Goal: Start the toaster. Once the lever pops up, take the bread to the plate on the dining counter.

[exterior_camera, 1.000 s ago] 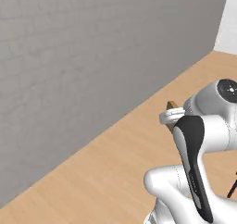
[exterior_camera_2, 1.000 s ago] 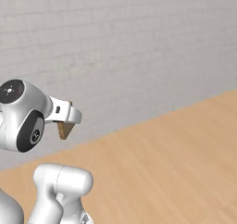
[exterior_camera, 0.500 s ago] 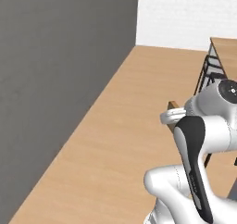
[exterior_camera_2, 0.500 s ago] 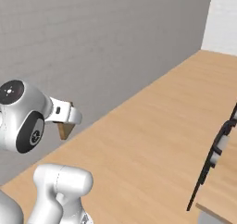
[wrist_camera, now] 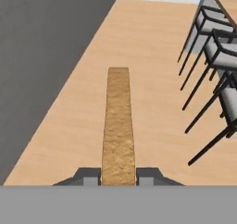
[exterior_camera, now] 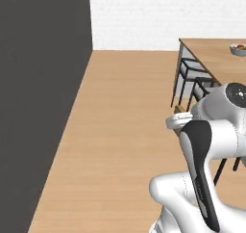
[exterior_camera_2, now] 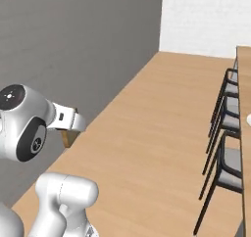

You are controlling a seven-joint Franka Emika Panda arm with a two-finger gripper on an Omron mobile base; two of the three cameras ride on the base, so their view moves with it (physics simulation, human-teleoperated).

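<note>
In the hand view the bread, a golden-brown slice seen edge-on, stretches away from my gripper, which is shut on its near end. From the right base view the slice hangs below the hand, over the wood floor. The dining counter of light wood stands at the upper right of the left base view. A sliver of something white lies on the counter at the picture's right border; I cannot tell whether it is the plate. The toaster is out of view.
A row of dark-framed stools lines the counter's edge, close to my right. A bowl sits on the counter's far part. A dark grey wall runs along the left, with a white wall behind. Wood floor lies between.
The whole picture has swung: the base has turned, so the grey wall slid left and the stools and dining counter came into view. The bread stays held in the shut gripper.
</note>
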